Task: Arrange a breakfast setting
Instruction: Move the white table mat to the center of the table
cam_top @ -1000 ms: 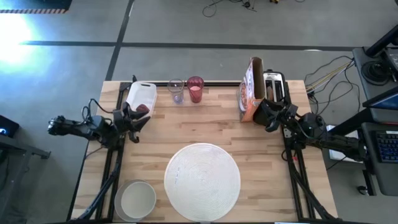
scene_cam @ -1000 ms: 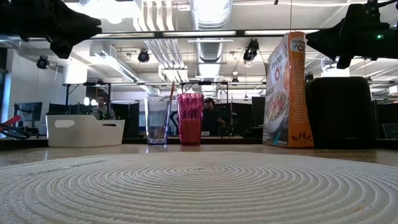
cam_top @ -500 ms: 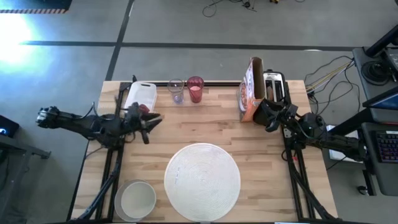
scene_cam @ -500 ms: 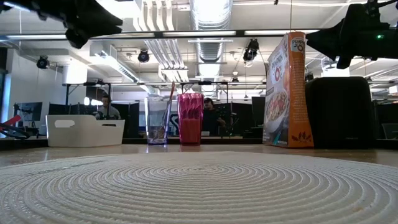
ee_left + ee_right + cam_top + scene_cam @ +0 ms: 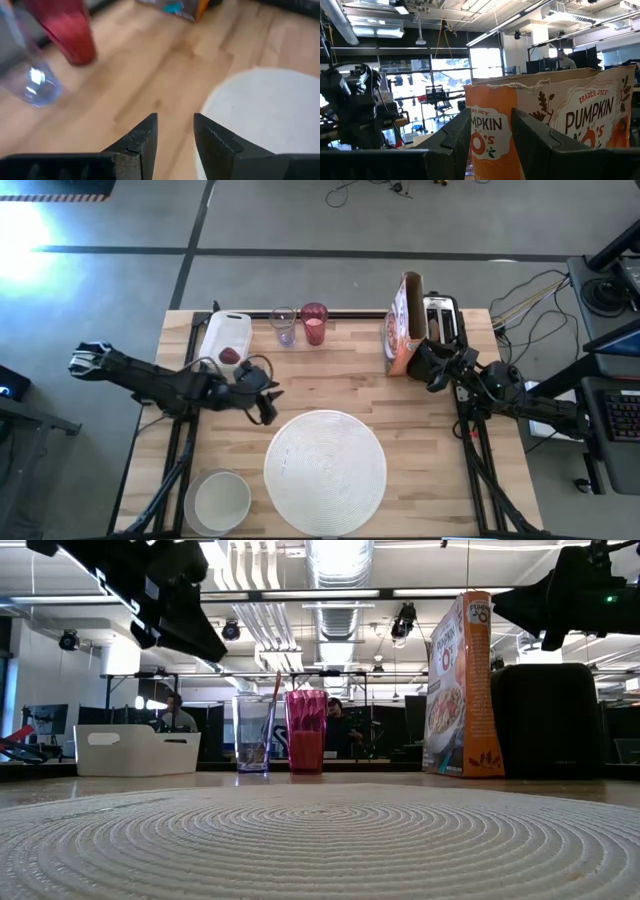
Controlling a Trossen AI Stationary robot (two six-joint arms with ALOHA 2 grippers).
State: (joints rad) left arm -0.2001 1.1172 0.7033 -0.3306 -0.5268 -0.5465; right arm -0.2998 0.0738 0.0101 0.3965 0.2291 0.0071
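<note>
On the wooden table (image 5: 330, 385), the left tool (image 5: 268, 402), slightly parted and empty, partly hides the placemat (image 5: 260, 115).

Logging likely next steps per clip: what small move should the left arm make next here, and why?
Probably keep reaching toward the placemat. The left gripper hovers with its jaws open and empty over bare wood beside the placemat, which holds nothing yet, and its wrist view shows the placemat's edge. The right gripper waits by the cereal box.
</note>
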